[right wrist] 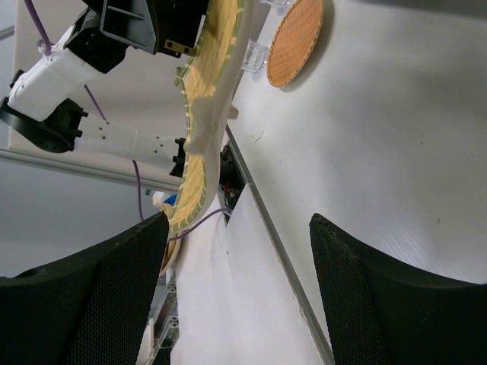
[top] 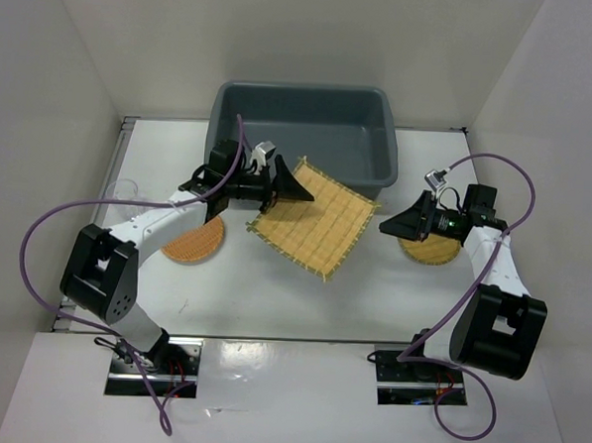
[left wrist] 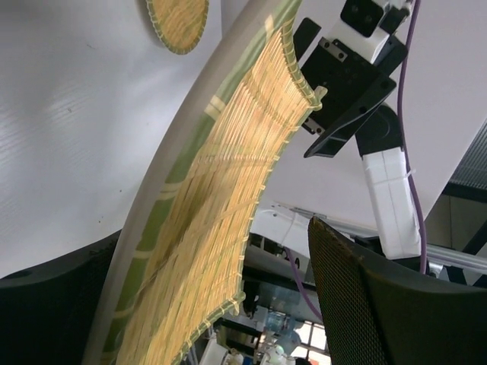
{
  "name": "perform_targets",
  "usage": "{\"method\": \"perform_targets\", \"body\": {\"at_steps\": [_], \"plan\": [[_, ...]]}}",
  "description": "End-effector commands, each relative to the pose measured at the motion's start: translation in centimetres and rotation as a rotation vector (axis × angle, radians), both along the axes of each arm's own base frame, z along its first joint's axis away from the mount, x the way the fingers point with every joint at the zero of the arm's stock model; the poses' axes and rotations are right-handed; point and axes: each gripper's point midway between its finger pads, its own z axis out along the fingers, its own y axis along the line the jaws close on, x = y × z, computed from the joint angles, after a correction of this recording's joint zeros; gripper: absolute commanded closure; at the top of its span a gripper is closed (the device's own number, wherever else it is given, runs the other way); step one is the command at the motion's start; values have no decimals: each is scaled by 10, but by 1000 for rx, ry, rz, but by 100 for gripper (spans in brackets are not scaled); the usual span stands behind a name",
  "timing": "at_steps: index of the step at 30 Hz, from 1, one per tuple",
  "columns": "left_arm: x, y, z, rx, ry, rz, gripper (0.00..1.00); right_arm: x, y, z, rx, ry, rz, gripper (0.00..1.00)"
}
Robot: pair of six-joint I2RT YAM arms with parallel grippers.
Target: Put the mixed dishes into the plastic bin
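Note:
The yellow woven mat (top: 311,220) is held up in the air in front of the dark grey-blue bin (top: 303,123), with its left side curved. My left gripper (top: 292,192) holds the mat, its fingers kept wide apart by it. In the left wrist view the mat (left wrist: 205,220) is between the two fingers (left wrist: 358,304). My right gripper (top: 389,226) is open and empty, above the tan woven plate (top: 429,251). The orange woven plate (top: 195,244) lies flat under the left arm. A clear cup (top: 125,188) stands at the far left.
White walls close in the table on the left, back and right. The right wrist view shows the raised mat (right wrist: 199,114), the orange plate (right wrist: 295,42) and a clear cup (right wrist: 255,57) beside it. Nothing shows inside the bin.

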Motion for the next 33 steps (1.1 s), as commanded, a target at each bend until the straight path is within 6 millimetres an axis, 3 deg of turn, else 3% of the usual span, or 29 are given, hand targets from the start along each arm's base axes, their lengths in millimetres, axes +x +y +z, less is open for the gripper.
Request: {"method": "perform_targets", "body": {"at_steps": [1, 9, 11, 12, 14, 15, 20, 21, 23, 24, 25, 26, 27, 31, 32, 33], "plan": [[3, 2, 50, -104, -100, -24, 100, 1, -2, 6, -12, -55, -5, 20], [60, 6, 62, -97, -79, 22, 100, 6, -4, 7, -41, -57, -23, 19], [82, 5, 70, -98, -100, 33, 100, 8, -8, 8, -52, -44, -45, 19], [93, 7, 64, -92, -86, 46, 100, 10, -9, 9, -66, -49, -51, 19], [108, 8, 82, -112, -120, 59, 100, 14, -16, 9, -84, -51, -83, 19], [119, 10, 74, -108, -89, 74, 100, 15, -20, 7, -89, -39, -100, 19], [157, 6, 75, -109, -105, 113, 100, 32, -36, 18, -185, -119, -155, 19], [168, 4, 61, -96, -81, 129, 100, 34, -37, 21, -188, -128, -156, 19], [183, 5, 69, -117, -102, 154, 100, 35, -40, 24, -191, -143, -170, 18], [193, 4, 59, -114, -89, 174, 100, 35, -40, 24, -191, -143, -170, 18], [199, 3, 57, -115, -80, 185, 100, 34, -39, 22, -188, -134, -169, 18], [205, 1, 72, -136, -110, 186, 100, 35, -40, 21, -197, -151, -166, 18], [216, -1, 60, -129, -101, 198, 100, 32, -39, 16, -195, -141, -162, 18], [246, -5, 60, -120, -109, 243, 100, 29, -44, 4, -207, -125, -187, 15], [256, -7, 43, -104, -80, 254, 100, 30, -45, 4, -210, -135, -188, 15], [263, -8, 43, -102, -84, 268, 100, 31, -45, 2, -207, -126, -187, 15]]}}
